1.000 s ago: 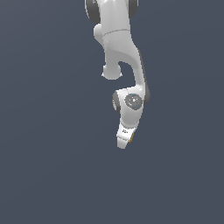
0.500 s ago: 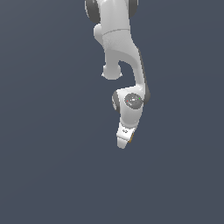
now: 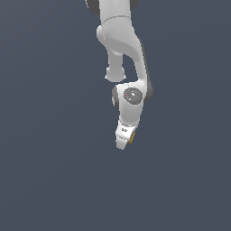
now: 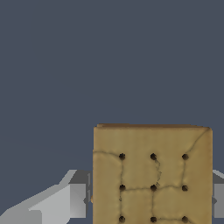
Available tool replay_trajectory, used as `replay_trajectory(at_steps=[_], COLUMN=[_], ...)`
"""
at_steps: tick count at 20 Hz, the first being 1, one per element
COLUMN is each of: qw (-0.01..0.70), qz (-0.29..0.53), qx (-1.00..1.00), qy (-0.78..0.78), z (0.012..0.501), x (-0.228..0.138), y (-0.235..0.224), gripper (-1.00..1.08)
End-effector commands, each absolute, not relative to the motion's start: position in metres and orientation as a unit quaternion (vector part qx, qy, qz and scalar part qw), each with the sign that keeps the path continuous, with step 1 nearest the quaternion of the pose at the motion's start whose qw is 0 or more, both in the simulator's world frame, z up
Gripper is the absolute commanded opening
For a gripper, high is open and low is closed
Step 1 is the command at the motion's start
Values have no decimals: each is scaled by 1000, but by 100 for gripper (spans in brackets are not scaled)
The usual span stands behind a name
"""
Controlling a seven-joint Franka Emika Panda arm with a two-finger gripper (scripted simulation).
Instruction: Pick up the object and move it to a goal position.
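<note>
Tan-brown block (image 4: 152, 175), dotted in a grid, is sitting between the gripper's (image 3: 122, 143) two fingers (image 4: 72, 200), which are pressing in on its opposite sides, so the jaws are closing on it at roughly its own width. In the exterior view only an orange sliver of it is showing beside the fingertips. Plain dark grey ground (image 3: 49, 180) is lying open on every side.

A plain, dark grey-blue surface (image 3: 45, 180) across both views.

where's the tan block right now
The block sits between the gripper's fingers in the wrist view; the exterior view shows only an orange sliver at the gripper's tip.
</note>
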State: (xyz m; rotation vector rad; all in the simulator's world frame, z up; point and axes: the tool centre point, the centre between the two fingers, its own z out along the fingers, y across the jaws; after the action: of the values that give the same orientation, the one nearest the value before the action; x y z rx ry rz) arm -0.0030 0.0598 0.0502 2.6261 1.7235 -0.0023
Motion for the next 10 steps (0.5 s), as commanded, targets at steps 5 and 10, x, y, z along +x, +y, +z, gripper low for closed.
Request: replay_trajectory(at_steps=[5,10], qw=[1,1], qz=[0,0], qx=[836,836], qy=[549,549], z=[104,158], x=[-8,-14], y=[29,-1], gripper=[-100,-100])
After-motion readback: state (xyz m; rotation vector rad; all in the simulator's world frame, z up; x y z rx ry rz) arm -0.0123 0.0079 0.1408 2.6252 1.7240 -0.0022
